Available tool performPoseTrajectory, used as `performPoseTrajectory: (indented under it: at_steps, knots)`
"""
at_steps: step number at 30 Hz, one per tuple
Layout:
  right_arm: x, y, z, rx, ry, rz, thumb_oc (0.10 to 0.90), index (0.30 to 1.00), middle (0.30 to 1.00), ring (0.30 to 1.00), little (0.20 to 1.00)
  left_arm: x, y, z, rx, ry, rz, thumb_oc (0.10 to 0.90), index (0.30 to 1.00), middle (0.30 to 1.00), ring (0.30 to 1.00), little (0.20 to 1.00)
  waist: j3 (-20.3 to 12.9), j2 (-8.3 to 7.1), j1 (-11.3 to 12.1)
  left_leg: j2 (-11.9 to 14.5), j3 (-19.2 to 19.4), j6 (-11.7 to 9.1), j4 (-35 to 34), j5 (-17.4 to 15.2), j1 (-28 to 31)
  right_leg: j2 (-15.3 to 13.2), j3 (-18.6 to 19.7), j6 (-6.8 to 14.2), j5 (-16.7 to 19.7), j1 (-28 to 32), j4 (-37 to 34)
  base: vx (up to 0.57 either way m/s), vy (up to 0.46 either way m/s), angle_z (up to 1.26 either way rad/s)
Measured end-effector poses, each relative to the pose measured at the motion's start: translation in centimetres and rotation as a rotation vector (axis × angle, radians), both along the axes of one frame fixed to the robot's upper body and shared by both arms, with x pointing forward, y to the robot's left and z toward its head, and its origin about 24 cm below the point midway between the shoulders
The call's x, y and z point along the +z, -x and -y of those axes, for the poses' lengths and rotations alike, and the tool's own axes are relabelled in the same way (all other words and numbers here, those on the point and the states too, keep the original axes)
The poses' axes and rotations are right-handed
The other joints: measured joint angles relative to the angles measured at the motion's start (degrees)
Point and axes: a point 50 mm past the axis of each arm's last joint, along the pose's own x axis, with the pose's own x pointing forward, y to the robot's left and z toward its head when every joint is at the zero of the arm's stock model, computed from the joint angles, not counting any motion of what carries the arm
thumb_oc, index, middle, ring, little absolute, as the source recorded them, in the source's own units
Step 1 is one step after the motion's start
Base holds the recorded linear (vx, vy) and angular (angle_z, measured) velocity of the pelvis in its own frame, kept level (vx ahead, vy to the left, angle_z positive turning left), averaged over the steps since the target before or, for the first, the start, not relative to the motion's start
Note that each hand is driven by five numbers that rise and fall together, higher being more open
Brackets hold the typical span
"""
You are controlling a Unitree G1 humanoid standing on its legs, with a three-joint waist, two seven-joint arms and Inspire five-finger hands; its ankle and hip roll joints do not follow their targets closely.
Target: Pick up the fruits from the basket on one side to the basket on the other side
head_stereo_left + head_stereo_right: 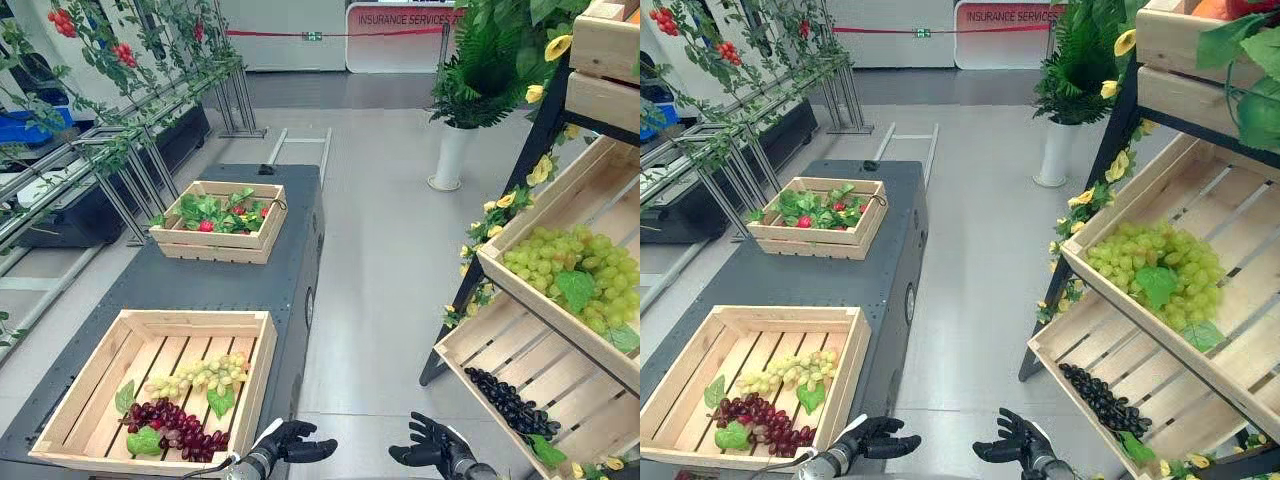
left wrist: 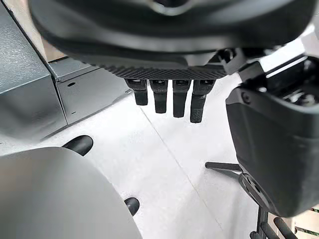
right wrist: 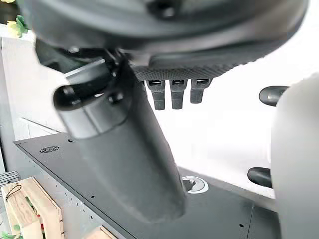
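A wooden crate [image 1: 90, 392] on the dark cart at lower left holds a green grape bunch [image 1: 205, 375] and a dark red grape bunch [image 1: 175, 422]. To the right, a slanted shelf crate [image 1: 520, 270] carries a heap of green grapes [image 1: 575, 275], and the crate below it [image 1: 500, 345] holds black grapes [image 1: 510, 402]. My left hand [image 1: 290, 442] and right hand [image 1: 432, 442] hang low over the floor between cart and shelves, both open and holding nothing. Straight fingers [image 2: 172, 97] show in the left wrist view, and fingers [image 3: 172, 92] in the right wrist view.
A second crate [image 1: 220, 240] with leafy greens and red fruits stands farther back on the cart [image 1: 290, 270]. Metal racks with vines line the left side. A potted plant [image 1: 455, 150] stands beyond the shelf unit. Grey floor runs between cart and shelves.
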Motion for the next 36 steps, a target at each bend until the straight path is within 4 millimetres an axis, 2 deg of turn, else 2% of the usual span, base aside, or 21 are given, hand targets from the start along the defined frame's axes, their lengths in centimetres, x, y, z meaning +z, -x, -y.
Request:
performPoseTrajectory:
  at_steps: [8, 14, 18, 31, 36]
  knots:
    - [0.03, -0.18, 0.23, 0.006, 0.084, 0.009, 0.800, 0.900, 0.900, 0.900, 0.900, -0.02, 0.06, 0.01, 0.001, -0.001, -0.001, 0.800, 0.900, 0.900, 0.900, 0.900, -0.1, 0.12, 0.0, 0.1, 0.1, -0.1, 0.0, -0.3, 0.0, 0.0, 0.1, 0.0, -0.3, -0.2, 0.0, -0.03, 0.007, 0.01]
    - [0.23, -0.54, 0.62, 0.032, 0.270, 0.047, 0.800, 0.900, 0.900, 0.900, 0.900, -0.03, 0.06, 0.10, -0.001, -0.009, 0.005, 0.800, 0.900, 0.900, 0.900, 0.900, -0.4, 0.35, 0.0, 0.1, 0.7, 0.2, 0.0, -0.2, -0.1, 0.1, 1.1, 0.1, -0.2, -0.6, 0.0, 0.00, -0.005, -0.05]
    - [0.30, -0.55, 0.89, 0.018, 0.335, 0.055, 0.800, 0.900, 0.900, 0.900, 0.900, -0.10, 0.24, 0.20, -0.028, -0.035, 0.011, 0.800, 0.900, 0.900, 0.900, 0.900, -0.6, 0.71, -0.3, 0.0, 2.0, 0.2, 0.0, -0.2, 0.0, 0.0, 1.7, 0.1, 0.2, -1.1, 0.0, -0.01, -0.001, -0.13]
    - [0.37, -0.61, 0.87, 0.014, 0.328, 0.069, 0.800, 0.900, 0.900, 0.900, 0.900, -0.07, 0.28, 0.13, -0.045, -0.092, 0.045, 0.800, 0.900, 0.900, 0.900, 0.900, -0.7, 0.92, -0.2, -0.1, 2.8, 0.3, 0.0, -0.2, -0.6, -0.2, 2.6, 0.2, 0.3, -1.9, 0.0, -0.01, 0.007, -0.04]
    - [0.32, -0.58, 0.68, 0.013, 0.269, 0.062, 0.800, 0.900, 0.900, 0.900, 0.900, 0.53, -0.16, 0.54, -0.042, -0.056, 0.159, 0.800, 0.900, 0.900, 0.900, 0.900, -0.6, 1.07, 0.0, -0.1, 2.6, 0.2, 0.0, -0.2, -0.8, -0.2, 2.3, 0.1, 0.4, -1.9, 0.0, -0.01, 0.002, 0.03]
